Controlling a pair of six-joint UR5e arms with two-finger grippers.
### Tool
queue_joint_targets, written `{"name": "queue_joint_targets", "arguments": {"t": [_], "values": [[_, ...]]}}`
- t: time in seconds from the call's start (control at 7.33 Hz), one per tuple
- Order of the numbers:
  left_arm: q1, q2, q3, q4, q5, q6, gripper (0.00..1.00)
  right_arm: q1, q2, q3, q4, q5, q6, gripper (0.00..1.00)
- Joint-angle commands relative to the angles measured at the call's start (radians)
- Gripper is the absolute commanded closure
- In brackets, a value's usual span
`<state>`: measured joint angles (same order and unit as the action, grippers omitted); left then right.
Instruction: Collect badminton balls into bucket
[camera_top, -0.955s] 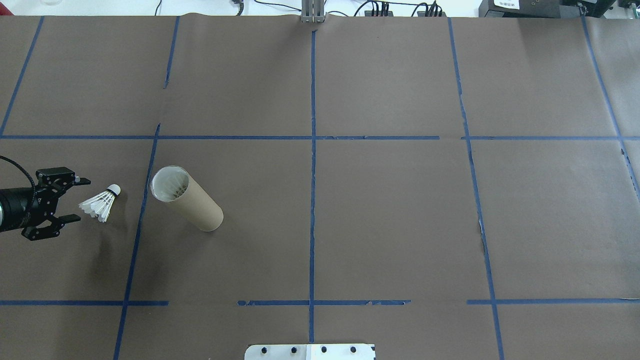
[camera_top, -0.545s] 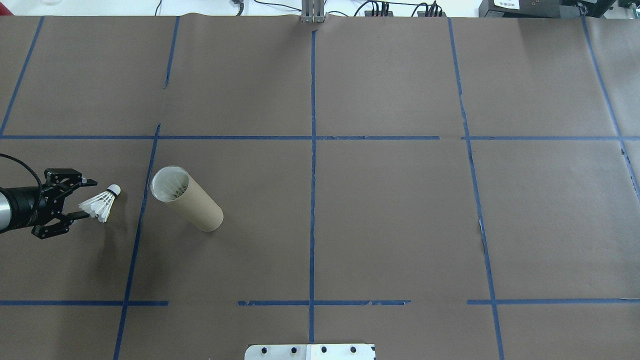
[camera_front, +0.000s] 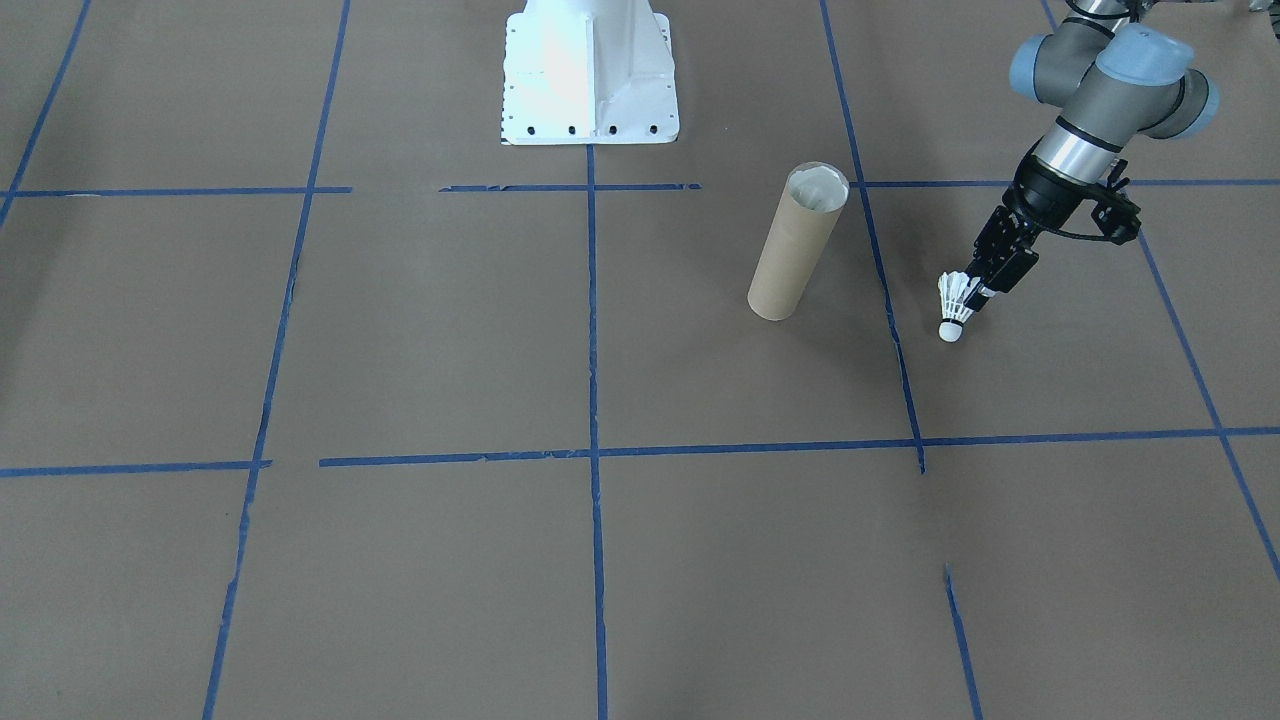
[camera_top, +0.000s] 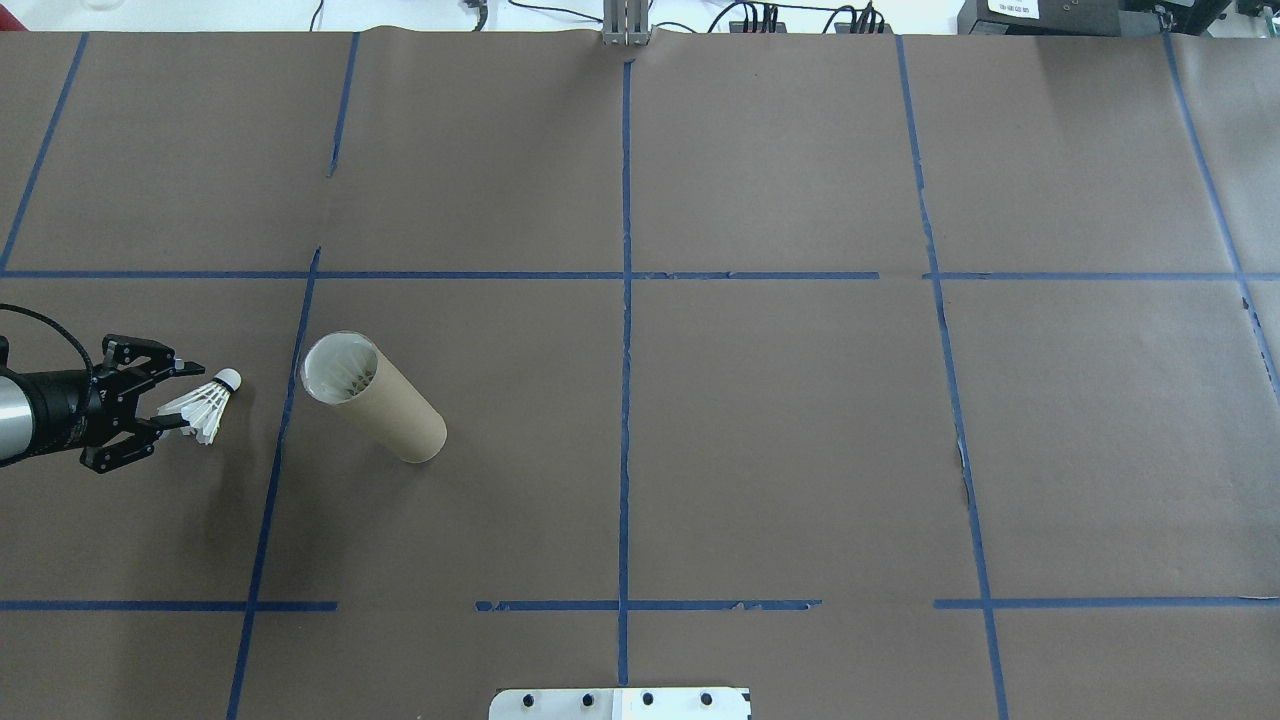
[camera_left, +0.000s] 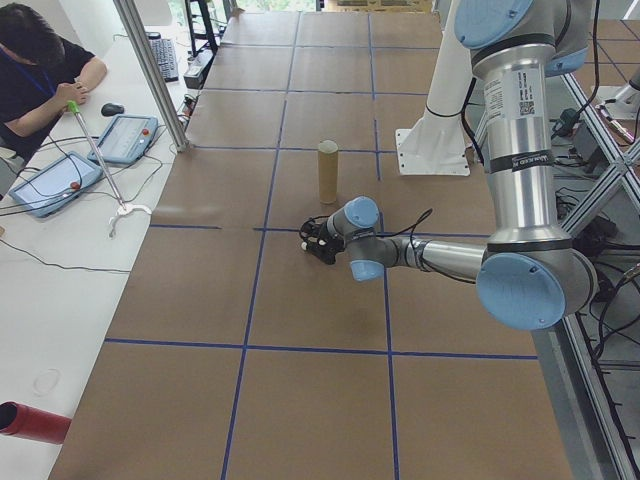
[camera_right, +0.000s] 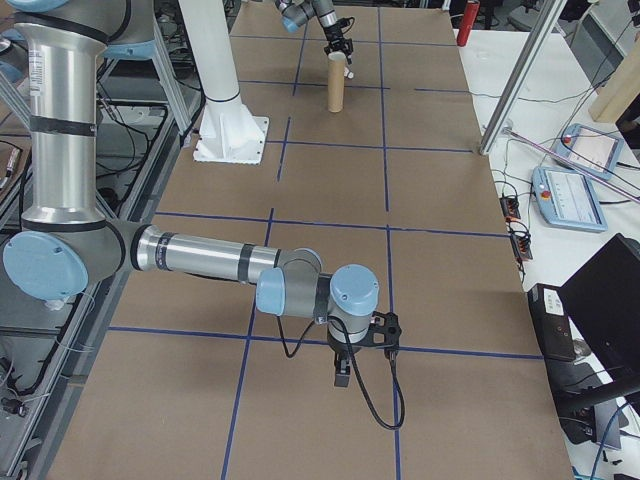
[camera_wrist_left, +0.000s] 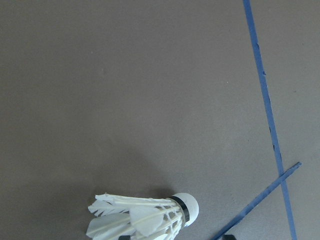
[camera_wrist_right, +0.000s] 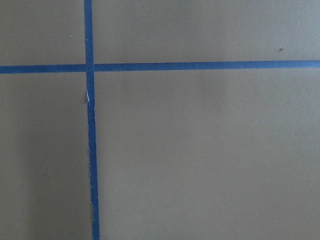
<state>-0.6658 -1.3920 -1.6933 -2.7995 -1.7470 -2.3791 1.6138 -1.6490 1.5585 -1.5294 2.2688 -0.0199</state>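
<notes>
Covering table – brown paper, blue tape grid; left end effector spread round shuttlecock.

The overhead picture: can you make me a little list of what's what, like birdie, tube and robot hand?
shuttlecock: white, lying on the brown table paper, cork tip pointing away from the robot
cardboard tube: standing upright, to the shuttlecock's right, apart from it
left pincer: open, fingers either side of the feathers
right pincer: not in this view
</notes>
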Motion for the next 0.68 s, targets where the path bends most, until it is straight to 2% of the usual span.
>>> {"name": "queue_joint_targets", "arguments": {"t": [0.0, 0.27, 0.41, 0.55], "values": [[0.000, -0.008, 0.015, 0.000, 0.000, -0.003, 0.44, 0.000, 0.000, 0.000, 0.000, 0.000, 0.000, 0.00], [0.000, -0.010, 0.023, 0.000, -0.005, -0.002, 0.48, 0.000, 0.000, 0.000, 0.000, 0.000, 0.000, 0.00], [0.000, -0.010, 0.021, -0.002, -0.003, -0.003, 0.54, 0.000, 0.000, 0.000, 0.000, 0.000, 0.000, 0.00], [0.000, -0.009, 0.020, -0.002, -0.002, -0.003, 0.67, 0.000, 0.000, 0.000, 0.000, 0.000, 0.000, 0.00]]}}
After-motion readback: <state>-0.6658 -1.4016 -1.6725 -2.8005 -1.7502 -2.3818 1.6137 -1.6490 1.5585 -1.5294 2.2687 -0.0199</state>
